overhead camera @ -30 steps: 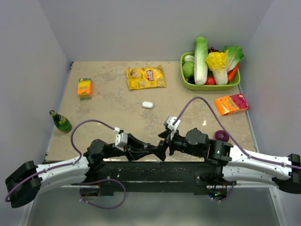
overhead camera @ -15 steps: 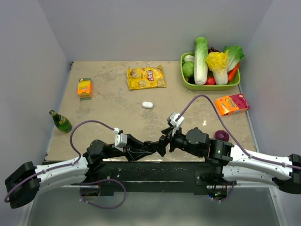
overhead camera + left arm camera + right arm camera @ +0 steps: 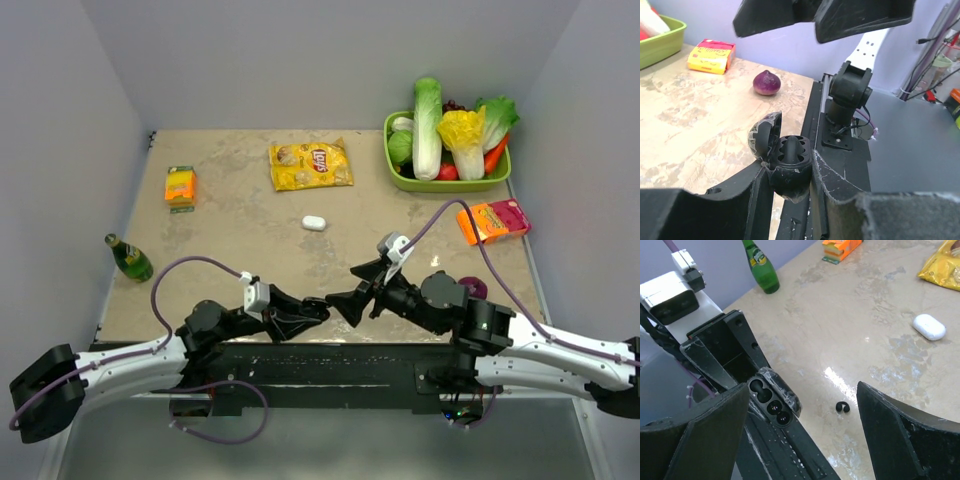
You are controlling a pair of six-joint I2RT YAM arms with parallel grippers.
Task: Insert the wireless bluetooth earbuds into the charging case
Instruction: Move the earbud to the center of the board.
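My left gripper (image 3: 305, 312) is shut on a small black charging case (image 3: 790, 165) with its lid open, held at the table's near edge. In the right wrist view the case (image 3: 774, 399) shows its slots; I cannot tell whether a bud sits in them. One dark C-shaped earbud (image 3: 842, 407) lies on the table beside it. My right gripper (image 3: 356, 290) is wide open and empty, just right of the case and above that bud. A closed white pill-shaped case (image 3: 314, 223) lies mid-table and also shows in the right wrist view (image 3: 929, 326). No whitish buds are in view.
A green bottle (image 3: 130, 258) stands at the left edge. An orange box (image 3: 180, 185) and a yellow chips bag (image 3: 310, 165) lie at the back. A green basket (image 3: 445, 183) of vegetables is back right, with an orange-pink packet (image 3: 492, 220) and a purple onion (image 3: 472, 288) nearer.
My right gripper has drawn back to the right from the left gripper and its jaws now stand wide open. The left gripper still holds the black case in place.
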